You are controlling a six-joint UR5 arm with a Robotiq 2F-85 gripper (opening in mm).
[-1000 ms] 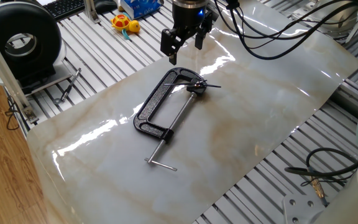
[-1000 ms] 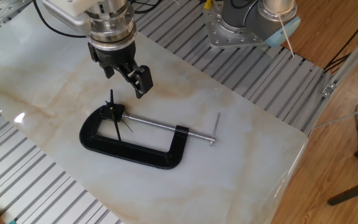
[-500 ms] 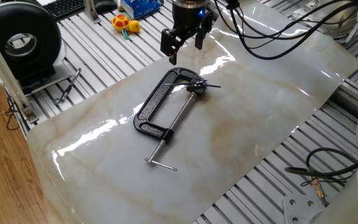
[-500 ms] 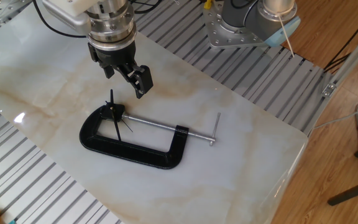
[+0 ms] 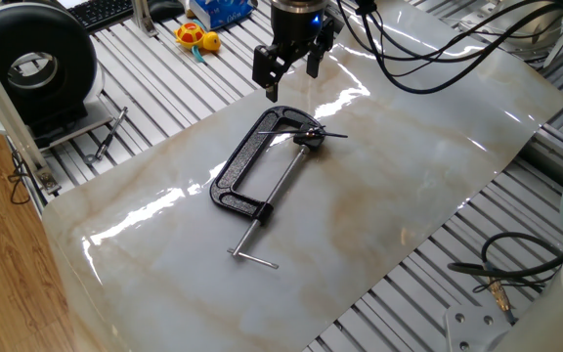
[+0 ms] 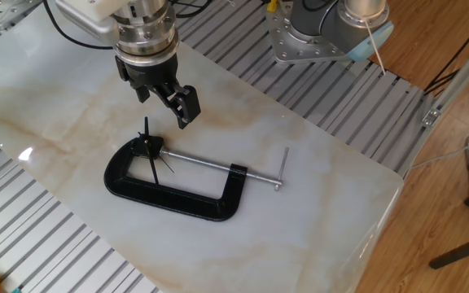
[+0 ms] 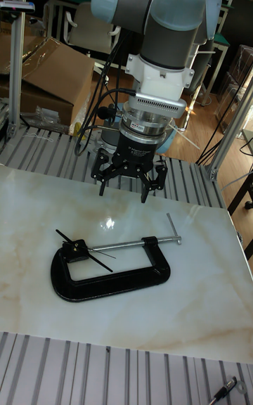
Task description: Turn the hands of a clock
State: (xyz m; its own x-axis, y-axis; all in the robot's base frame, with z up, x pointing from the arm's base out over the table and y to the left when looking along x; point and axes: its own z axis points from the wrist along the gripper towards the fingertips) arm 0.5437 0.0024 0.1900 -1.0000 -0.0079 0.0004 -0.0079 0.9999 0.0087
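Hovering above the surface, the end effector hangs from the UR5 arm with its two black fingers spread apart and nothing between them. It points down and touches nothing. Black cast-iron C-clamp lies flat on the marble-patterned sheet, its steel screw rod running across the open side and ending in a thin T-bar at the far end from the end effector. The clock, a small black square box, sits in the clamp's jaw at the tip of the screw. The hands, thin black needles, fan out from the box in different directions; one long pointer reaches past the clamp frame onto bare surface. End effector is near the clock end of the clamp, clearly apart from the hands. In the other fixed view the nearer finger hangs just beyond the box. A yellow toy lies on the slatted table edge, well apart.
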